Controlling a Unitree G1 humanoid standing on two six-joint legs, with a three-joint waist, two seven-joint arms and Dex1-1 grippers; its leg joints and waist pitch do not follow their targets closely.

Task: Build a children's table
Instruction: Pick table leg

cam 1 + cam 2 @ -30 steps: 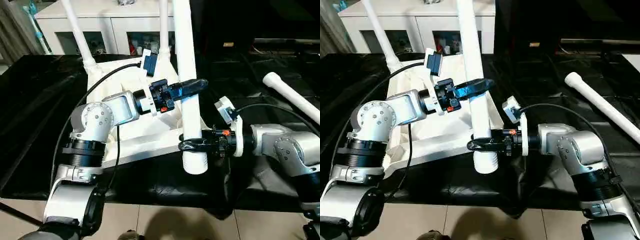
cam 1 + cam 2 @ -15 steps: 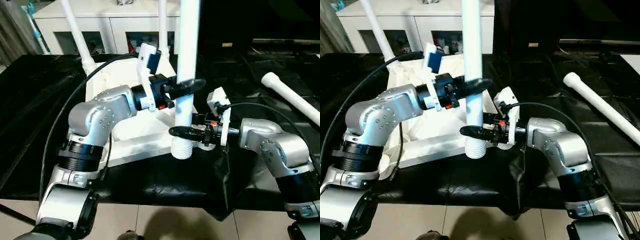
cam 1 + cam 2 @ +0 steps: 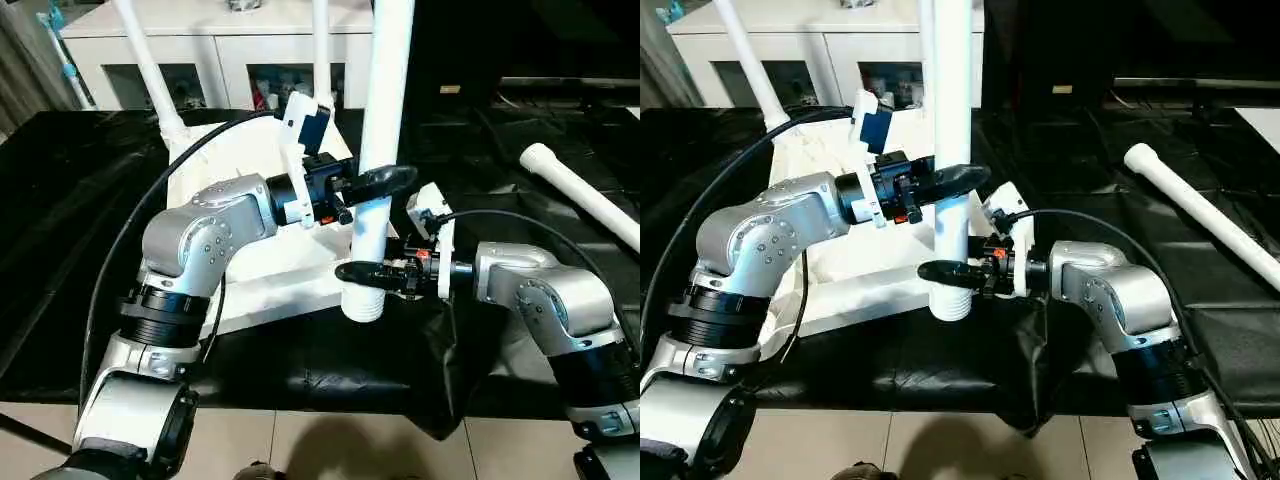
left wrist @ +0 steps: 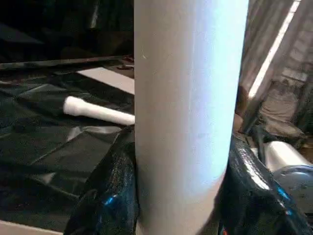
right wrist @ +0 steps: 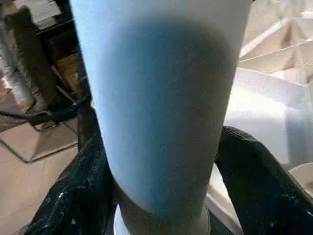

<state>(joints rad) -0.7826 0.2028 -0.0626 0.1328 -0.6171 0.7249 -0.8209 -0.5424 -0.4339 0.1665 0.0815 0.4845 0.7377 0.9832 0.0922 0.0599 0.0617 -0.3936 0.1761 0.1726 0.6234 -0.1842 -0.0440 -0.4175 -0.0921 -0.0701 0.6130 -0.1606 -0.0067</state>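
Behind the tabletop (image 3: pixel 262 262), white cabinet (image 3: pixel 222 42); loose leg (image 3: pixel 580 195) rightward.

White cabinet (image 3: pixel 215 45) with glass doors at rear; black sheet (image 3: pixel 60 200) spread beneath; tiled floor (image 3: pixel 330 445) in front.

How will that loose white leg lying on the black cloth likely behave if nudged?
The loose leg is a round tube lying flat, so it will probably roll. It tapers, so it may curve round instead of rolling straight. It looks rigid and plastic, likely light; the wrinkled black cloth may slow it.
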